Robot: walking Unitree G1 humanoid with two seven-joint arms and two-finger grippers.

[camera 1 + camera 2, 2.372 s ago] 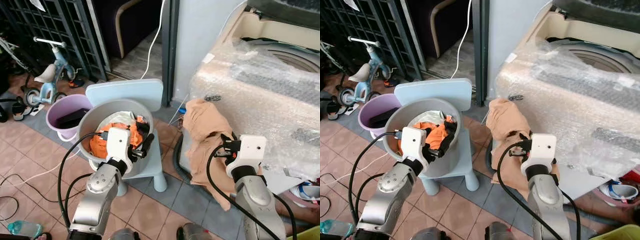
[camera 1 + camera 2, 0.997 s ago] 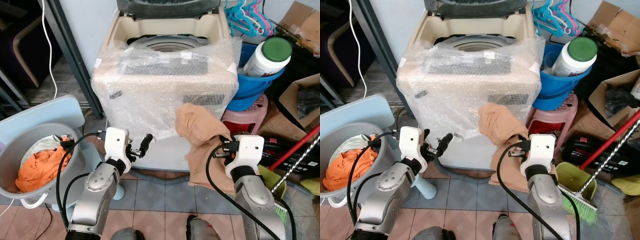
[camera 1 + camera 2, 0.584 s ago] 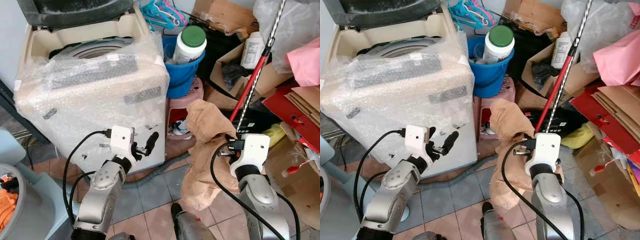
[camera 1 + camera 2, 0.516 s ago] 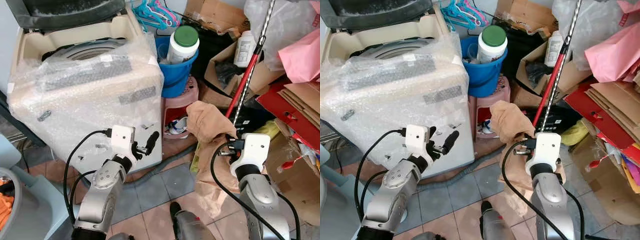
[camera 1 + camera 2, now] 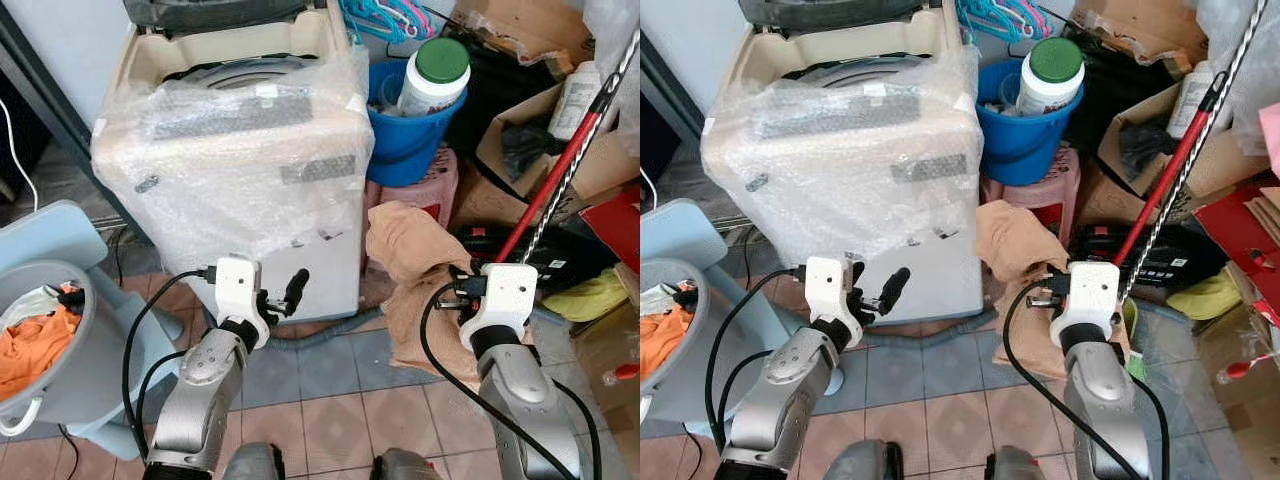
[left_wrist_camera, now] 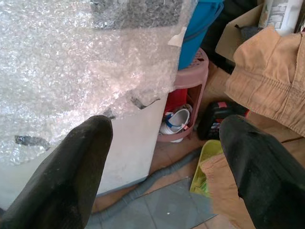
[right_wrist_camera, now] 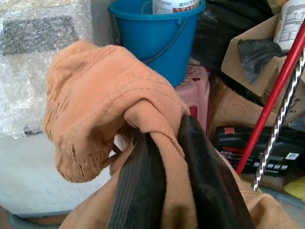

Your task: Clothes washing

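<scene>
Basin [image 5: 60,375], grey plastic, round, at 9 o'clock on a pale blue chair [image 5: 45,232]; holds crumpled orange cloth [image 5: 30,345].

Left gripper [image 5: 283,298], at 7 o'clock, held low before the washer front; two black fingers [image 6: 66,176] spread wide, nothing between them.

Washer [image 5: 235,150], cream, top-loading, boxy, at 11 to 12 o'clock; front and top wrapped in clear bubble wrap, lid raised. Grey ribbed hose [image 5: 320,335] runs along the tiled floor at its base.

Bucket [image 5: 405,135], blue plastic, at 1 o'clock, seated on a pink stool [image 5: 425,195]; white bottle [image 5: 432,75] with green cap stands in it.

Garment [image 5: 410,250], tan woven cloth with stitched seams, at 4 o'clock, just right of the washer. Long axis roughly vertical: bunched top above the right gripper, the rest hanging down toward the floor.

Right gripper [image 7: 164,186], at 5 o'clock; black fingers pinch a fold of the garment, cloth draped over and between them.

Broom handle [image 5: 560,165], red, with a separate striped silver pole alongside, leaning at 2 o'clock. Cardboard boxes [image 5: 520,130] behind it.
</scene>
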